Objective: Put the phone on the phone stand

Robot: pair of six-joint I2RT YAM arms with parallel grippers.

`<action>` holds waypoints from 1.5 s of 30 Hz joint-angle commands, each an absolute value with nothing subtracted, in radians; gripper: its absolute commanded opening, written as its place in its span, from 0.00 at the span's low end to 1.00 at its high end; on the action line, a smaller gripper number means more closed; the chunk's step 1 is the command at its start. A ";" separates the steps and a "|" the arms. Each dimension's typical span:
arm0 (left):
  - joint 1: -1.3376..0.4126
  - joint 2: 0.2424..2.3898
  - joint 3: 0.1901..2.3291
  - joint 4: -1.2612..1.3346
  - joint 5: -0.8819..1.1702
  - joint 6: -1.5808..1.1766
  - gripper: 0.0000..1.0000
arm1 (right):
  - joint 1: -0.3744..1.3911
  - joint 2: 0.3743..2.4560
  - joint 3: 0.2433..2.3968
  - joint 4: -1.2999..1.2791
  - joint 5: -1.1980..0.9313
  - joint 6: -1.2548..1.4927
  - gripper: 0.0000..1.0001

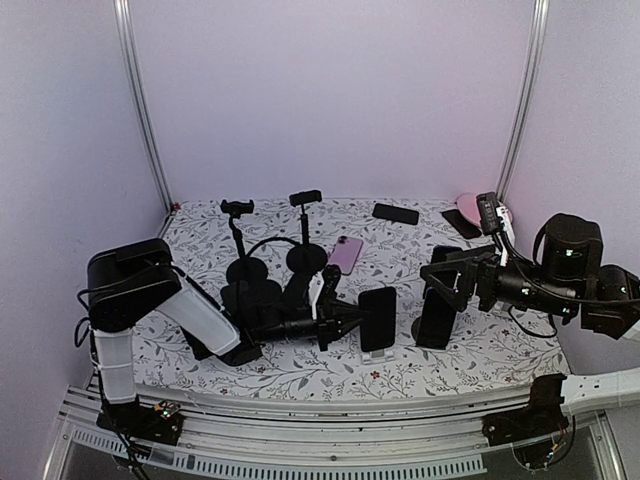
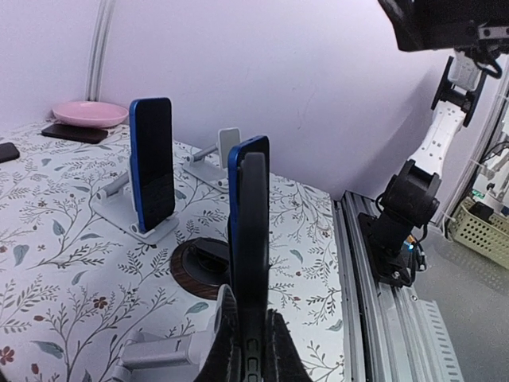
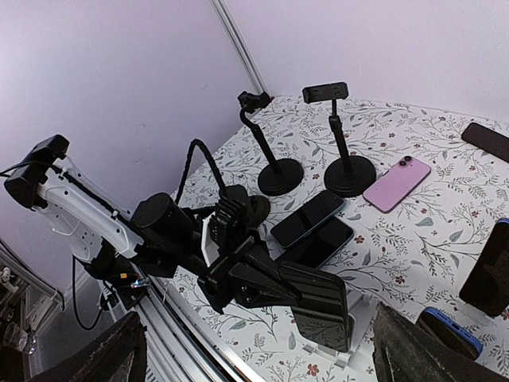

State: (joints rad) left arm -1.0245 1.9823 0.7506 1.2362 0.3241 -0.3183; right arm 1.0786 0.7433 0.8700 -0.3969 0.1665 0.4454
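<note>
Phone (image 1: 378,318) stands upright over the white phone stand (image 1: 377,353) near the tabletop (image 1: 300,378) front edge, we see left hand (image 2: 250,338) stretched low, clamped on it, right hand (image 3: 262,356) splayed wide.

1. Phone (image 1: 377,318) is held upright over stand (image 1: 377,352), front-ctr of table (image 1: 500,350).
2. 2nd phone (image 1: 435,320) is propped just R of it.
3. Two clamp stands (image 1: 302,259) are set behind; flat phone (image 1: 345,254) is laid beside them.
</note>
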 commanded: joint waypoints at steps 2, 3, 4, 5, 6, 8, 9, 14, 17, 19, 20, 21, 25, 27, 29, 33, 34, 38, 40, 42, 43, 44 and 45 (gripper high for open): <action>-1.013 2.038 0.753 1.387 0.316 -0.304 0.00 | 1.074 0.736 0.860 -0.405 0.178 0.450 0.99; -1.013 2.043 0.749 1.400 0.317 -0.306 0.00 | 1.075 0.736 0.858 -0.404 0.176 0.451 0.99; -1.013 2.050 0.743 1.413 0.315 -0.309 0.00 | 1.075 0.736 0.856 -0.402 0.174 0.450 0.99; -1.013 2.053 0.737 1.423 0.309 -0.309 0.00 | 1.075 0.736 0.853 -0.401 0.173 0.451 0.99; -1.013 2.056 0.733 1.428 0.306 -0.309 0.00 | 1.075 0.734 0.852 -0.401 0.172 0.451 0.99; -1.013 2.063 0.733 1.426 0.313 -0.303 0.00 | 1.075 0.735 0.852 -0.401 0.170 0.451 0.99; -1.013 2.068 0.735 1.416 0.317 -0.297 0.00 | 1.074 0.735 0.853 -0.401 0.169 0.451 0.99; -1.011 2.087 0.744 1.403 0.349 -0.291 0.00 | 1.075 0.736 0.852 -0.400 0.166 0.450 0.99; -1.011 2.099 0.743 1.410 0.350 -0.297 0.00 | 1.075 0.737 0.854 -0.399 0.162 0.449 0.99; -1.011 2.104 0.744 1.409 0.354 -0.299 0.00 | 1.075 0.738 0.854 -0.400 0.160 0.448 0.99; -1.012 2.107 0.745 1.407 0.354 -0.300 0.00 | 1.074 0.738 0.854 -0.399 0.159 0.448 0.99; -1.012 2.110 0.746 1.407 0.355 -0.301 0.00 | 1.074 0.739 0.854 -0.399 0.159 0.449 0.99; -1.011 2.115 0.750 1.400 0.359 -0.305 0.02 | 1.075 0.740 0.857 -0.399 0.158 0.449 0.99; -1.012 2.114 0.758 1.382 0.364 -0.306 0.09 | 1.075 0.742 0.857 -0.399 0.157 0.448 0.99; -1.011 2.112 0.766 1.359 0.370 -0.305 0.17 | 1.075 0.743 0.855 -0.399 0.157 0.449 0.99; -1.012 2.110 0.772 1.350 0.366 -0.310 0.37 | 1.074 0.746 0.857 -0.396 0.153 0.448 0.99; -1.011 2.107 0.772 1.347 0.361 -0.309 0.43 | 1.075 0.746 0.856 -0.396 0.153 0.448 0.99; -1.011 2.091 0.770 1.325 0.341 -0.308 0.56 | 1.075 0.746 0.857 -0.398 0.150 0.448 0.99; -1.012 2.075 0.764 1.317 0.324 -0.305 0.67 | 1.075 0.745 0.856 -0.397 0.151 0.449 0.99; -1.011 2.055 0.755 1.306 0.307 -0.297 0.95 | 1.075 0.745 0.857 -0.397 0.151 0.449 0.99; -1.011 2.043 0.752 1.298 0.300 -0.294 0.97 | 1.075 0.744 0.856 -0.396 0.150 0.449 0.99; -1.010 2.030 0.747 1.291 0.295 -0.290 0.97 | 1.075 0.744 0.856 -0.395 0.151 0.451 0.99; -1.010 2.019 0.743 1.287 0.288 -0.286 0.97 | 1.075 0.743 0.855 -0.394 0.151 0.451 0.99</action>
